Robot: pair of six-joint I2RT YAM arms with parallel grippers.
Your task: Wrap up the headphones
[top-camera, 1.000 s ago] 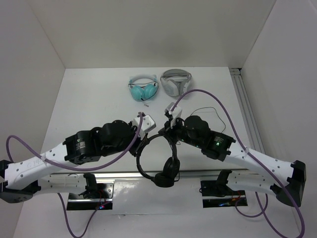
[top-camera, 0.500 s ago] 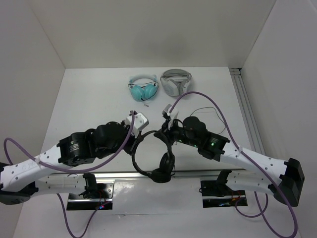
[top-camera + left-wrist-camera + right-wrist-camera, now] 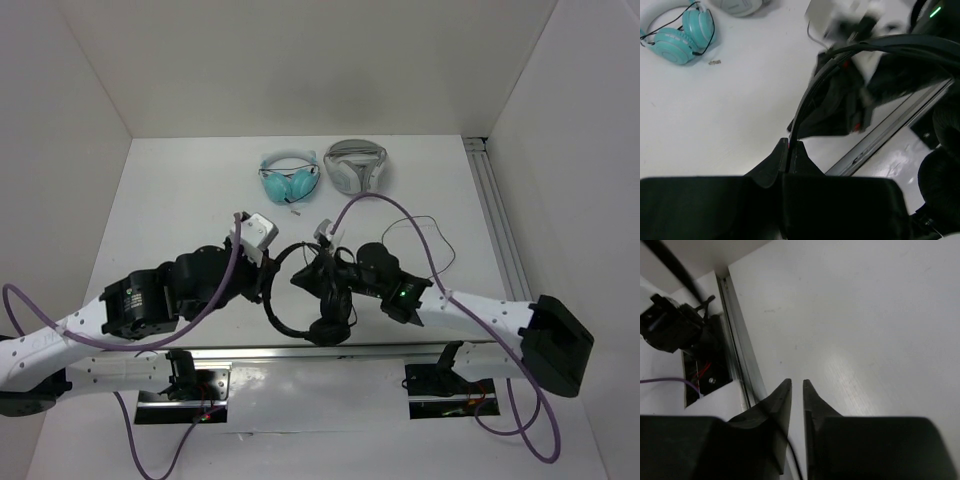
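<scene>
Black headphones [image 3: 328, 328] stay pinched in my left gripper [image 3: 790, 145]; my right gripper [image 3: 796, 385] now cracks open, probably letting go before the next wrap.

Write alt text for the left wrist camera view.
The left gripper is shut on the thin headband of the black headphones, over a white table. Teal headphones lie on the table at upper left.

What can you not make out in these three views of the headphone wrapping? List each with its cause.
Top view: where the cable joins the headphones, hidden under the right arm.
Left wrist view: the white-grey headphones, cut off by the top edge; whatever lies behind the headband, blurred.
Right wrist view: the headphones' body, outside the frame.
</scene>
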